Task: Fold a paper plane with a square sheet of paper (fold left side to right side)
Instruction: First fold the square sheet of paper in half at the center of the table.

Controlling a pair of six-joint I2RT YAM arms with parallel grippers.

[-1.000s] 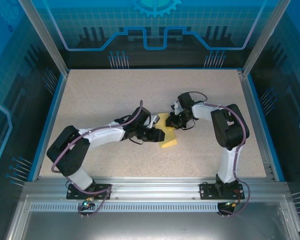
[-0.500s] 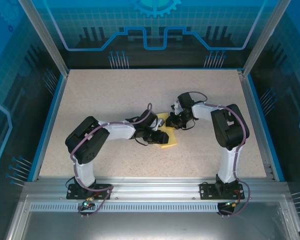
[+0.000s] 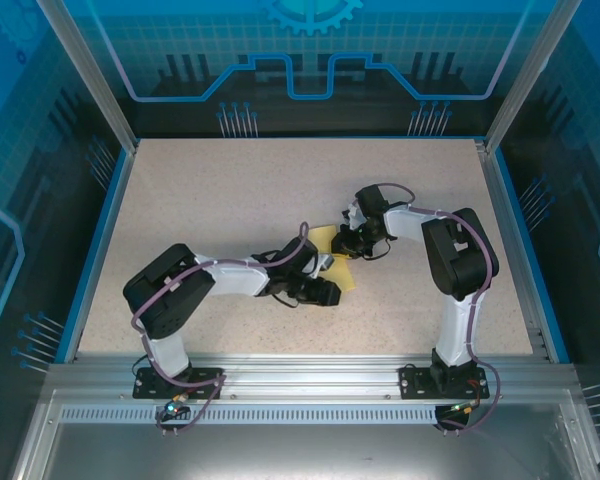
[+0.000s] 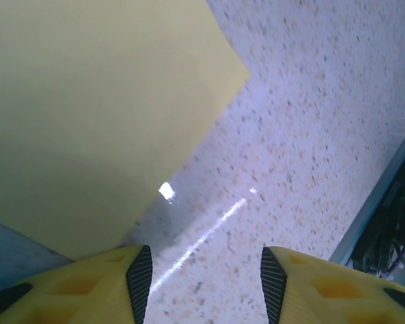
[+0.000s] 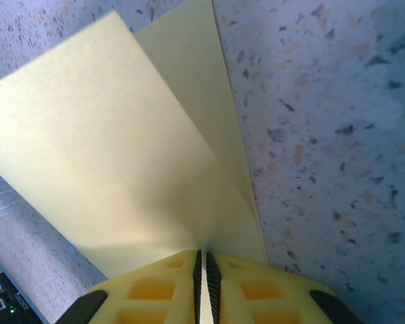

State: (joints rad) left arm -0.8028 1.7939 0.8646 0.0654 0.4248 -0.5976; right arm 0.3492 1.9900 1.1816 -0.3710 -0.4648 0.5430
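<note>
The right gripper [image 5: 202,262] is pinched tight on the square sheet of paper [image 5: 115,142]. Two layers fan out from its jaws toward ten and twelve o'clock in its wrist view, a fold half made and not pressed flat. The left gripper [image 4: 202,270] stands wide and empty just over the table [image 4: 310,135], the sheet off at its ten o'clock. My worry is that if those fingers sweep in crooked or snag the loose flap, the layers skew or the paper slips the pinch — a slanted crease.
</note>
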